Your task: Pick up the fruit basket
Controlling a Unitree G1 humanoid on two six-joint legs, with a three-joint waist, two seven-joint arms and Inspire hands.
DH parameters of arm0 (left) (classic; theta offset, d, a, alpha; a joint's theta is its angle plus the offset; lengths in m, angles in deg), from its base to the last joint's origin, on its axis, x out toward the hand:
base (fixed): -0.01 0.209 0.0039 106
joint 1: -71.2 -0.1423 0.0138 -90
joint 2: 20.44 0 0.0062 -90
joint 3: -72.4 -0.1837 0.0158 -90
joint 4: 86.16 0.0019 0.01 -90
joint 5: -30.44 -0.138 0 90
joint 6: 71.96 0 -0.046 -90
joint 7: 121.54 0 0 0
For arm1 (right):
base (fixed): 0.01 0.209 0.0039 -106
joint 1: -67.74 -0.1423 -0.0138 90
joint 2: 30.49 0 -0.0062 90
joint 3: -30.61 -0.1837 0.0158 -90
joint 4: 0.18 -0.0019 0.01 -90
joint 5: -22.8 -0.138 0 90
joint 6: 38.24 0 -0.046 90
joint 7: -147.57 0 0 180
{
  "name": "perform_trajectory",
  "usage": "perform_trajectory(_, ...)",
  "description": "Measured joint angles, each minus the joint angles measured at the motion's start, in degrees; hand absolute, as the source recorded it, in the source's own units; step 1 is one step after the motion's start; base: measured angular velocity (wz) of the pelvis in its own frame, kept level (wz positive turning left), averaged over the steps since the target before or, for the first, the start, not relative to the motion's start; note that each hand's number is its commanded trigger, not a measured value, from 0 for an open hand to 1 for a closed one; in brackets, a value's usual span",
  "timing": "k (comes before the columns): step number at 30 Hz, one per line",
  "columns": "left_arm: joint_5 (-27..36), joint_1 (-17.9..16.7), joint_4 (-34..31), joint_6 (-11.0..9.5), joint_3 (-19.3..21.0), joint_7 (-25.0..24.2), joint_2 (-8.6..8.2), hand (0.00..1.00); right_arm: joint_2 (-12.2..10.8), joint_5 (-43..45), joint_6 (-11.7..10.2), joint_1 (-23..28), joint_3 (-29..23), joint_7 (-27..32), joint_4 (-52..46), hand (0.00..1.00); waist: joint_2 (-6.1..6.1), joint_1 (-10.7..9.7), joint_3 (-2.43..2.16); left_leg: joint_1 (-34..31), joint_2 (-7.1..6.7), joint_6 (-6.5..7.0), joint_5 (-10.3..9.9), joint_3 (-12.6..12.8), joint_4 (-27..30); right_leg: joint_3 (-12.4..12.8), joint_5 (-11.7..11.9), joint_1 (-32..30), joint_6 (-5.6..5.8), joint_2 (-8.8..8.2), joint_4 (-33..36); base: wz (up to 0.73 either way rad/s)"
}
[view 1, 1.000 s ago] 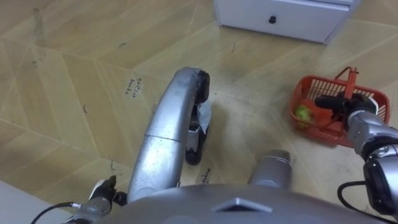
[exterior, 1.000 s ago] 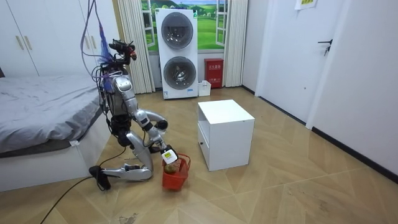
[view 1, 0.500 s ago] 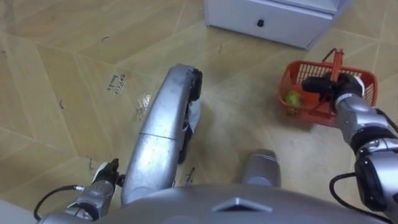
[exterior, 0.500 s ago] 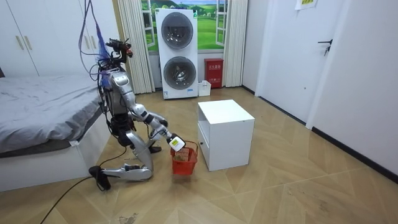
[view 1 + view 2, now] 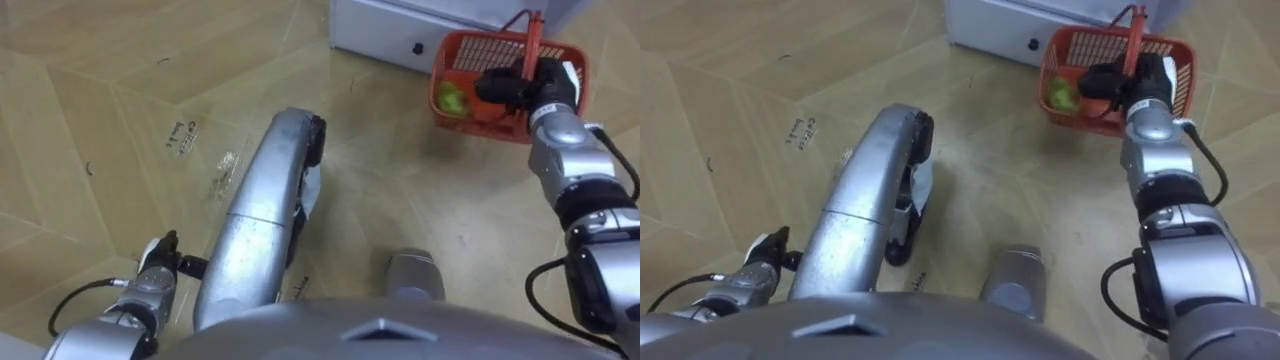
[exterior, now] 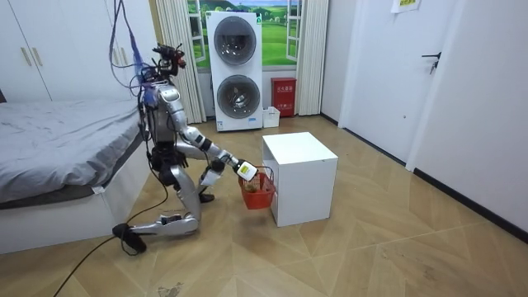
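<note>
Robot kneels on the floor (image 5: 100, 120) between bed (image 6: 58, 157) and white cabinet (image 5: 390, 30). Right arm stretched out to the far right. Right hand (image 5: 512, 86) closed, dark fingers curled round the upright handle of the red fruit basket (image 5: 470, 42). Basket hangs off the floor, just in front of the cabinet's drawer face. Green fruit (image 5: 452, 97) inside, at the basket's left end. Left hand (image 5: 152, 285) low at near left; it is open and empty.
</note>
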Motion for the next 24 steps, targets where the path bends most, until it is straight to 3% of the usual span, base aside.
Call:
perform_trajectory(1,-0.02,-0.72,-0.23,0.22,0.1,-0.01,-0.01,0.0,-0.03,-0.01,0.0,-0.08,-0.03,0.38,-1.17,1.0,0.05,-0.02,-0.1,1.94,1.2,0.14,0.07,-0.14,-3.35,-0.28,0.04,0.25,0.07,0.54,-5.57,-0.54)
perform_trajectory(4,-0.58,-1.89,-0.83,0.65,2.36,-0.02,-0.14,0.0,-0.3,0.14,0.12,-0.19,-0.08,1.22,-4.27,1.0,0.07,-0.44,-0.25,7.17,2.6,1.6,0.99,-0.16,-10.97,-1.92,0.5,3.13,0.76,0.4,-19.58,-0.54)
perform_trajectory(5,-0.61,-2.99,-1.47,0.77,3.5,0.13,-0.12,0.0,-0.82,0.12,0.76,-0.12,-0.09,1.48,-5.37,1.0,0.07,-0.6,-0.27,10.28,3.31,2.69,1.94,0.4,-14.21,-2.04,1.88,5.59,1.32,0.22,-26.86,-0.61)
perform_trajectory(7,-0.77,-4.65,-2.49,1.08,4.97,0.8,-0.14,0.0,-1.82,0.19,1.53,1.01,-0.08,2.21,-7.67,1.0,0.04,-1.24,-0.33,15.9,3.49,3.3,2.56,1.43,-19.93,-2.14,8.06,8.47,0.78,-0.21,-34.69,-0.47)
perform_trajectory(8,-1.28,-5.24,-2.95,1.12,5.51,1.56,-0.11,0.0,-2.25,0.32,1.89,2.98,-0.11,2.89,-9.1,1.0,0.01,-1.6,-0.37,20.08,3.84,3.35,2.59,2.84,-25.12,-2.16,15.86,8.63,0.24,-0.33,-37.24,-0.11)
perform_trajectory(9,-1.67,-5.28,-3.66,1.1,6.33,1.98,-0.09,0.0,-2.32,0.37,1.87,5.62,-0.33,4.22,-11.13,1.0,0.19,-1.66,-0.55,24.18,3.89,3.61,2.72,3.6,-31.31,-2.21,26.4,7.53,0.05,-0.22,-38.74,-0.07)
perform_trajectory(10,-1.76,-5.43,-4.21,1.04,6.36,2.41,-0.01,0.0,-2.35,0.51,1.87,6.5,-0.37,4.92,-11.71,1.0,0.43,-1.48,-0.68,26.21,3.95,3.84,2.86,3.51,-34.27,-2.33,31.18,6.31,-0.05,-0.15,-39.02,-0.27)
perform_trajectory(11,-2.25,-5.56,-4.82,0.74,6.13,3.62,0.21,0.0,-2.43,1.8,1.88,7.07,-0.36,5.53,-12.7,1.0,1.17,-0.43,-1.07,29.06,4.7,3.79,3.71,2.6,-38.86,-2.65,31.43,2.34,0.44,0.58,-37.39,-0.75)
perform_trajectory(12,-3.0,-5.39,-4.61,0.48,6.22,4.9,0.16,0.0,-2.42,2.95,1.8,7.25,-0.34,5.75,-14.26,1.0,1.81,0.68,-1.03,32.27,4.9,3.12,4.88,0.84,-42.67,-4.0,25.18,-2.56,0.71,1.65,-35.78,-0.93)
perform_trajectory(13,-3.71,-5.44,-4.39,0.48,6.22,5.42,0.07,0.0,-2.42,3.82,1.79,7.39,-0.29,5.7,-14.89,1.0,2.25,1.3,-1.06,34.39,4.86,2.5,5.2,-0.46,-45.02,-5.3,22.38,-4.64,0.54,2.24,-36.25,-1.01)
perform_trajectory(14,-4.91,-5.86,-4.12,0.27,6.23,6.27,-0.14,0.0,-2.42,5.39,1.65,7.94,-0.26,5.71,-16.72,1.0,3.49,1.77,-1.14,38.41,4.79,1.14,6.18,-3.92,-49.59,-8.84,18.08,-7.84,0.04,3.89,-39.87,-0.78)
perform_trajectory(15,-6.56,-6.67,-4.18,0.1,6.35,6.75,-0.23,0.0,-2.44,6.85,1.01,8.72,-0.03,5.74,-18.68,1.0,4.34,1.29,-1.24,42.22,4.84,0.19,7.75,-6.94,-53.73,-13.22,16.33,-9.88,-0.9,4.99,-46.66,-0.63)
perform_trajectory(16,-7.25,-7.15,-4.39,0.07,6.78,6.91,-0.23,0.0,-2.44,7.22,0.64,9.36,0.07,5.74,-19.92,1.0,4.51,0.94,-1.28,44.16,4.83,-0.33,8.61,-8.3,-55.44,-15.05,16.23,-10.15,-1.37,5.53,-51.57,-0.32)
perform_trajectory(17,-8.92,-8.35,-4.75,0.05,8.27,7.69,-0.13,0.0,-2.66,7.56,0.12,10.31,0.65,5.85,-21.95,1.0,4.35,-0.02,-1.48,46.64,5.18,-1.38,10.37,-9.05,-56.77,-17.24,17.28,-9.05,-2.55,7.17,-63.47,0.17)
perform_trajectory(18,-9.5,-8.92,-4.8,0.21,9.82,8.44,-0.59,0.0,-2.59,7.56,-0.06,11.17,0.8,6.63,-23.62,1.0,5.07,-2.18,-1.5,46.49,6.52,-1.54,12.45,-6.39,-54.17,-18.39,19.46,-6.11,-5.27,8.13,-66.46,0.29)
perform_trajectory(19,-9.66,-9.08,-4.9,0.17,9.93,8.76,-0.7,0.0,-2.78,7.22,-0.06,11.56,0.76,7.43,-24.3,1.0,4.54,-2.24,-1.37,46.42,7.21,-1.23,12.69,-4.76,-53.46,-18.24,19.57,-4.67,-5.41,8.46,-67.37,0.41)
perform_trajectory(20,-9.63,-9.3,-5.83,0.19,9.89,8.96,-1.14,0.0,-2.62,5.41,-0.13,11.87,0.7,8.63,-25.8,1.0,3.87,-2.24,-1.3,46.31,6.88,-1.37,12.68,-2.88,-57.28,-17.73,19.82,-2.21,-5.8,8.68,-69.44,0.21)
perform_trajectory(22,-9.53,-10.44,-8.16,0.59,9.72,8.95,-1.73,0.0,-2.57,3.95,-0.21,11.79,0.54,9.52,-27.77,1.0,3.38,-1.48,-1.38,45.41,7.21,-1.18,15.66,-0.18,-65.88,-18.33,20.03,2.12,-6.19,9.81,-74.01,0.1)
perform_trajectory(23,-9.57,-11.79,-10.1,1.34,9.65,8.96,-1.88,0.0,-2.84,3.78,-0.66,11.95,0.6,9.46,-29.2,1.0,3.37,-0.9,-1.44,45.22,7.38,0.66,22.72,0.66,-70.03,-19.65,20.15,5.54,-6.34,10.7,-76.94,0.07)
perform_trajectory(24,-10.13,-13.13,-10.93,2.42,9.71,9.16,-1.75,0.0,-3.58,4.19,-1.1,12.89,0.71,9.28,-30.21,1.0,2.37,-0.56,-2.52,47.69,7.7,0.74,23.68,1.67,-71.58,-20.35,20.86,9.09,-5.91,11.02,-80.9,0.21)
